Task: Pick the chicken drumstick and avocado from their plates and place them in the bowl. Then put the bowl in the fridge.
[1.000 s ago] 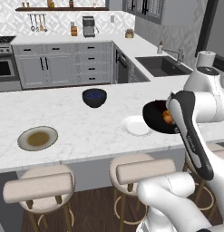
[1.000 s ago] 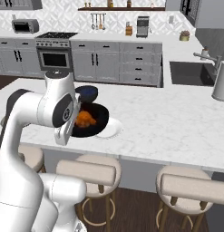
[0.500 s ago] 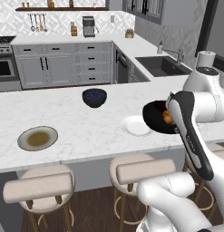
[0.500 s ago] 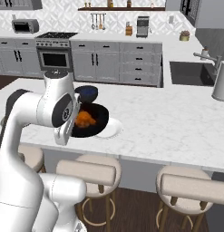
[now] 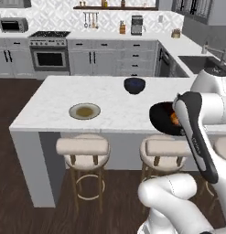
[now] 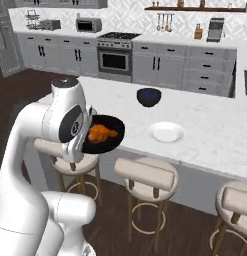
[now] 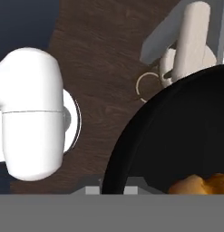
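**Loaded bowl held off the counter's edge by a rim pinch**

The white island counter (image 5: pixel 110 98) is the landmark. Padded stools (image 5: pixel 82 146) stand along its near side. The bowl (image 6: pixel 109 144), black and glossy, hangs in the air just off the counter's near edge, above the stools and close against the robot's forearm. It sits roughly level, tipped a little toward the right base camera.

On the counter lie the white plate (image 6: pixel 166 132), bare and near the near edge, and the tan plate (image 5: pixel 84 111), also bare and well apart from it toward the counter's other end. A second dark bluish bowl (image 5: pixel 134 85) rests further back on the counter, beyond the plates.

The chicken drumstick (image 6: pixel 101 133) lies inside the held bowl, near its middle. Whether the avocado is in there too cannot be told.

The gripper (image 7: pixel 113 189) is pressed together on the bowl's rim, its tips mostly hidden at the bottom of the hand view.

Handling, as a judgement: the bowl is stiff and smooth, so a thin rim pinch can slip or pivot. The load sits away from the grip and will try to tilt the bowl downward. The drumstick is light but free to roll. Keeping the bowl level and the swings gentle matters most. A grip deeper over the wall would be safer than one at the lip.
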Tool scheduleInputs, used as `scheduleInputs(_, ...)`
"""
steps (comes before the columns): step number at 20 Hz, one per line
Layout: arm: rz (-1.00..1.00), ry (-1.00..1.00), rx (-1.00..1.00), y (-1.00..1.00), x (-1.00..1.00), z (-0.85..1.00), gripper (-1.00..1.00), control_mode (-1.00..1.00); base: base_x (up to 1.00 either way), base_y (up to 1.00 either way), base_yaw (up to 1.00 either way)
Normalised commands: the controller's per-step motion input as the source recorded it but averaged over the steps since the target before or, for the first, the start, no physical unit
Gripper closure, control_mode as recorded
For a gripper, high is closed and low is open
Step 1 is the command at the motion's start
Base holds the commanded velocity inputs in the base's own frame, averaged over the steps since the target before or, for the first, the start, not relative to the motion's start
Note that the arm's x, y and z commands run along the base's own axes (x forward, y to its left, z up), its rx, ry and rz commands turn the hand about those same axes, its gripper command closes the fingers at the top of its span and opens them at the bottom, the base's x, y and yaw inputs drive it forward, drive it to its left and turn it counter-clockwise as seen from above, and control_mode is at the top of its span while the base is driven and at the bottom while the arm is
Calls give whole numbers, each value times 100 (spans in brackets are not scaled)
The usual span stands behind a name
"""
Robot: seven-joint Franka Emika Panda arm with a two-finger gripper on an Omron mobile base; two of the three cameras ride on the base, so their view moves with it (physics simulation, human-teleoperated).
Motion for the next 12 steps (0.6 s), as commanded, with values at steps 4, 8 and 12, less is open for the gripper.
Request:
scheduleInputs(4, 0, 0, 0, 0, 0, 0, 100, 100, 0, 39, 93)
scheduleInputs(8, 0, 0, 0, 0, 0, 0, 100, 100, 13, 71, 74)
scheduleInputs(12, 0, 0, 0, 0, 0, 0, 100, 100, 96, 100, 7)
